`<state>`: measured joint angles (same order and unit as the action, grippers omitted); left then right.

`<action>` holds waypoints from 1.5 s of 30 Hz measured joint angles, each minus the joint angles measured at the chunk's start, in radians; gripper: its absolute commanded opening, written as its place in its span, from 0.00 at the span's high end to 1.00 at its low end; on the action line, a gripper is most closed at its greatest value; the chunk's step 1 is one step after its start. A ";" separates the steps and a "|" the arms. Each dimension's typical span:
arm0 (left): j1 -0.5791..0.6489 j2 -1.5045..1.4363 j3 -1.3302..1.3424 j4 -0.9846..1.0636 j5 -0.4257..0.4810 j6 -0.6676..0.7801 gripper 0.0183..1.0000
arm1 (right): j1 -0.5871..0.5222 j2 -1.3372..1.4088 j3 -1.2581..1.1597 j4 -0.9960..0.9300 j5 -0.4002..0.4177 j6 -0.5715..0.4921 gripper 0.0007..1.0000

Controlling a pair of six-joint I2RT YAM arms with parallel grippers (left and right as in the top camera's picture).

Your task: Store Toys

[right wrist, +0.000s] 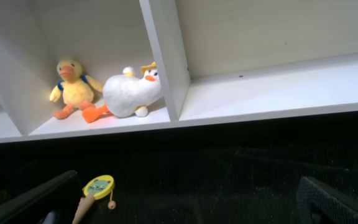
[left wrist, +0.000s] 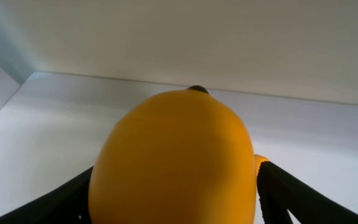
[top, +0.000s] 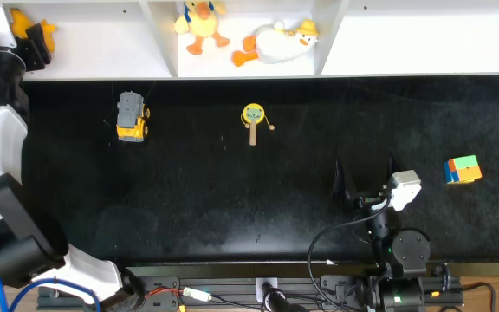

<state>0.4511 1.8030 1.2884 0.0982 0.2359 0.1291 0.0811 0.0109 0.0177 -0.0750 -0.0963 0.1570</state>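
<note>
Nearest the arm bases, the right gripper [top: 365, 175] hung well above the black surface [top: 232, 208], toward its right side. Its fingers [right wrist: 36, 196] were spread wide apart with nothing between them. Off to its right, close to the edge of the surface, sat a colored cube [top: 463, 170], well apart from the gripper.

Farther back, near the middle of the surface, lay a small rattle drum [top: 253, 121], its round green-and-yellow head toward the shelf and its wooden handle pointing back toward the arms. To the left of it, well apart, stood a yellow and grey toy truck [top: 132, 117].

Along the far edge ran the white shelf [top: 167, 52], divided into compartments. In the middle one, a yellow duck plush [top: 202, 24] sat upright, and just beside it, on its right, a white duck plush [top: 280, 43] lay on its side.

The left gripper [top: 31, 45] was inside the left compartment. Its fingers [left wrist: 48, 202] were opening on either side of a rounded orange toy [left wrist: 173, 162], releasing it onto the shelf floor.
</note>
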 measured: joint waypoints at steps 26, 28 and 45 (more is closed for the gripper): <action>0.000 0.000 0.000 0.036 0.001 -0.019 0.00 | 0.000 0.000 0.000 0.000 0.000 0.000 0.00; 0.000 -0.004 0.000 0.015 0.004 -0.019 0.00 | 0.000 0.000 0.000 0.000 0.000 0.000 0.00; 0.030 -0.288 0.006 -0.471 -0.028 0.003 0.00 | 0.000 0.000 0.000 0.000 0.000 0.000 0.00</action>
<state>0.4812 1.5146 1.2945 -0.3729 0.2077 0.1322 0.0811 0.0109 0.0177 -0.0753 -0.0963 0.1574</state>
